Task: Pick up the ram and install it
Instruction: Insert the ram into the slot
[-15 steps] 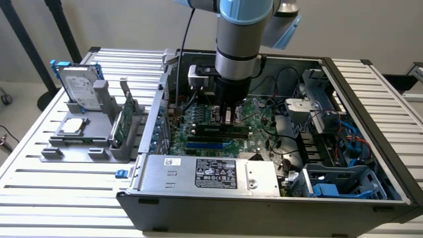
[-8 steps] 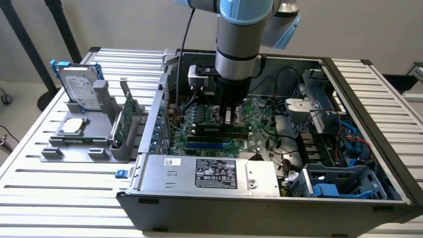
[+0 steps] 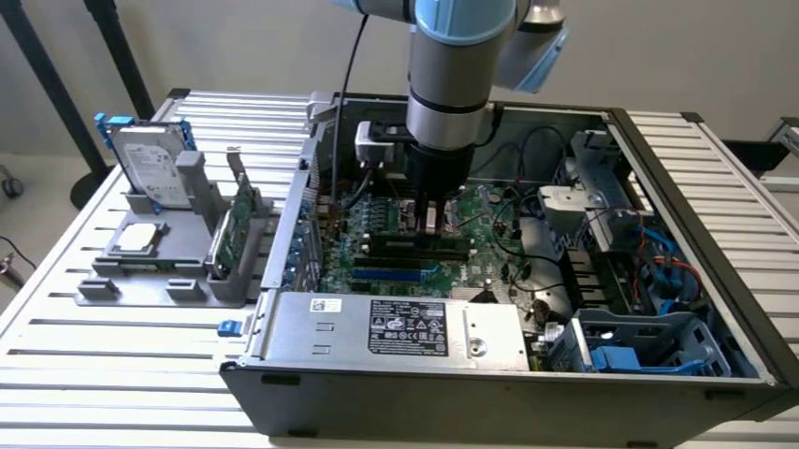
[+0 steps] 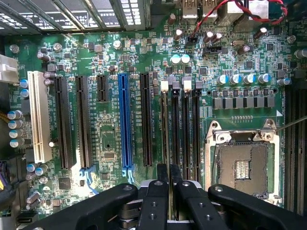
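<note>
Gripper point(image 4: 168, 173): jaws almost closed; held ram not confirmable.
Position: above memory slots point(image 4: 181, 129), inside case point(image 3: 500, 398).
Progress: 3 slots look empty; seating not done.

The motherboard point(image 4: 108, 139) is green, speckled with silver solder dots and small black chips. Across it run black slots point(image 4: 64, 122), one bright blue slot point(image 4: 124, 124) and one cream-white slot point(image 4: 38, 115). The hand point(image 4: 169, 175) is matt black. The arm point(image 3: 450, 94) is silver-grey with pale blue caps. The case point(image 3: 500, 407) is dark grey. The tabletop point(image 3: 125, 374) is silver, ribbed in parallel stripes.
</note>
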### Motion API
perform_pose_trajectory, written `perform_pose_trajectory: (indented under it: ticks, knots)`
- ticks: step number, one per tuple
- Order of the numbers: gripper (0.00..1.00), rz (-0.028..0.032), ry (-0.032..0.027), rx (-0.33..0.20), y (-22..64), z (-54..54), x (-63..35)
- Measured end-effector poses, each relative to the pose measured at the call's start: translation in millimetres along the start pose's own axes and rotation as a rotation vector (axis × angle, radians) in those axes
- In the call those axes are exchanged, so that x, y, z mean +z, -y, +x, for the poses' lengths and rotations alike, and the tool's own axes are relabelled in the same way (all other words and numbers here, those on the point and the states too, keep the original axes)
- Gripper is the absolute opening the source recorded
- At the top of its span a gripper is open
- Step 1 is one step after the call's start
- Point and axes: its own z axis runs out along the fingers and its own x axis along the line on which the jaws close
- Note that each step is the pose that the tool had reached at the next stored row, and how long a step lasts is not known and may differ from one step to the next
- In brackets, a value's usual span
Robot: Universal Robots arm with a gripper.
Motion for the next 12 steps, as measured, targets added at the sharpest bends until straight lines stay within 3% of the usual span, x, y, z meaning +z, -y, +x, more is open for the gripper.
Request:
perform_pose_trajectory:
  ticks: [12]
  knots:
    - [0.14, -0.0017, -0.0002, -0.001, 0.0, 0.0, -0.5]
